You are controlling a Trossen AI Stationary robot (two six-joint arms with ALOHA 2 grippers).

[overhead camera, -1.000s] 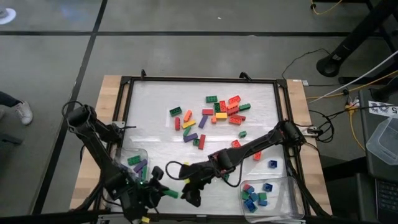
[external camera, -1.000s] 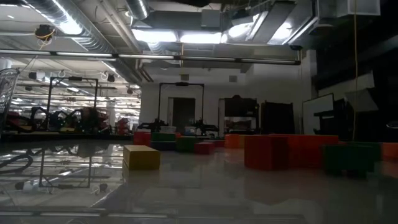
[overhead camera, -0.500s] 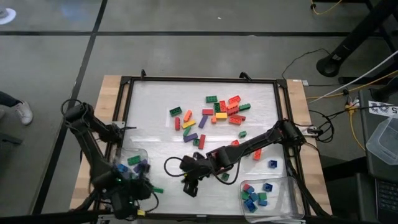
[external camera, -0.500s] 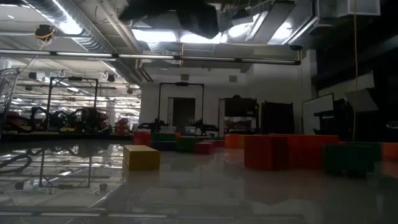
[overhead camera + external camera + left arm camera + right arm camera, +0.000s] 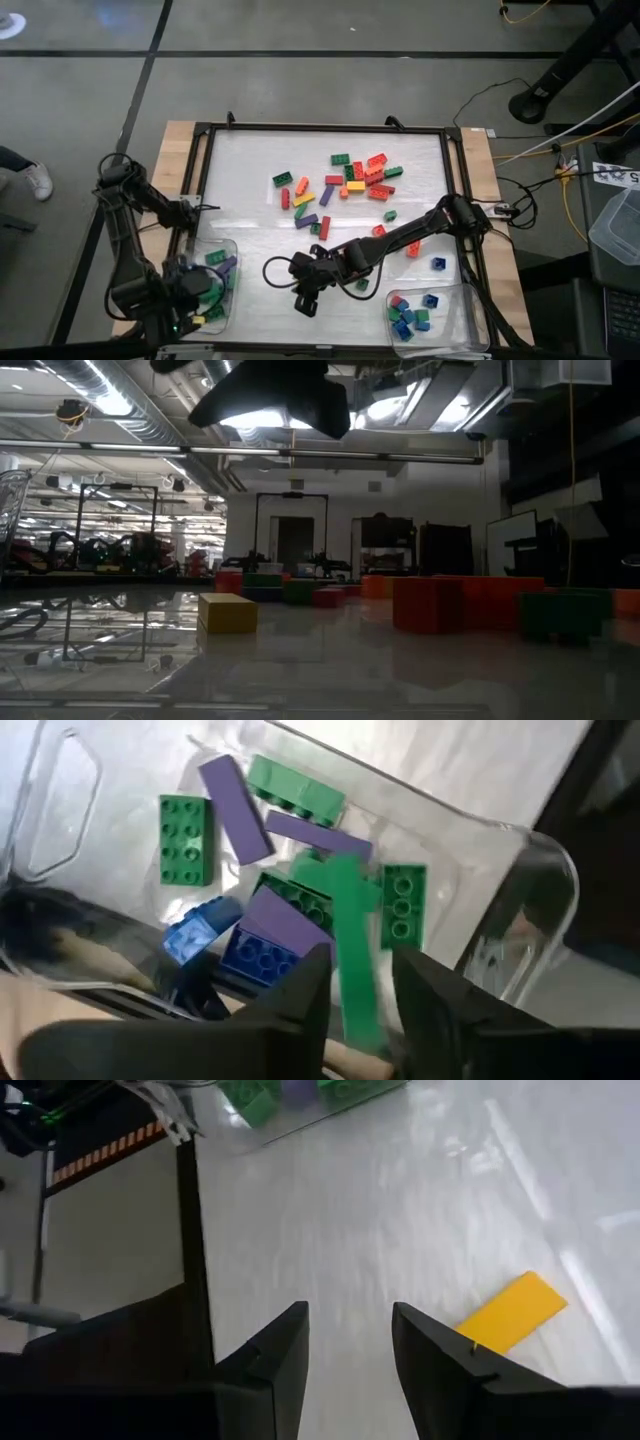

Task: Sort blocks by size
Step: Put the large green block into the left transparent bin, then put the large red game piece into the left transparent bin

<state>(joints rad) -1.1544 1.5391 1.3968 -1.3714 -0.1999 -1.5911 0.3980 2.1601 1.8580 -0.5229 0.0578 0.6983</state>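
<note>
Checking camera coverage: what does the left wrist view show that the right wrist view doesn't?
Only the left wrist view shows the long green brick dropping between the left end effector fingers into the clear tray, onto purple, green and blue bricks. Only the right wrist view shows the open right end effector above a yellow brick. Both catch that tray.

Left wrist view: a long green brick (image 5: 352, 945) between the left gripper (image 5: 358, 982) fingers is motion-blurred; contact with the fingers cannot be told. Its lower end is in view between the fingers. The clear tray (image 5: 520, 895) beneath runs off the frame edge.

Right wrist view: the yellow brick (image 5: 512, 1312) ahead of the right gripper (image 5: 350, 1342) is partly covered by one finger.
</note>
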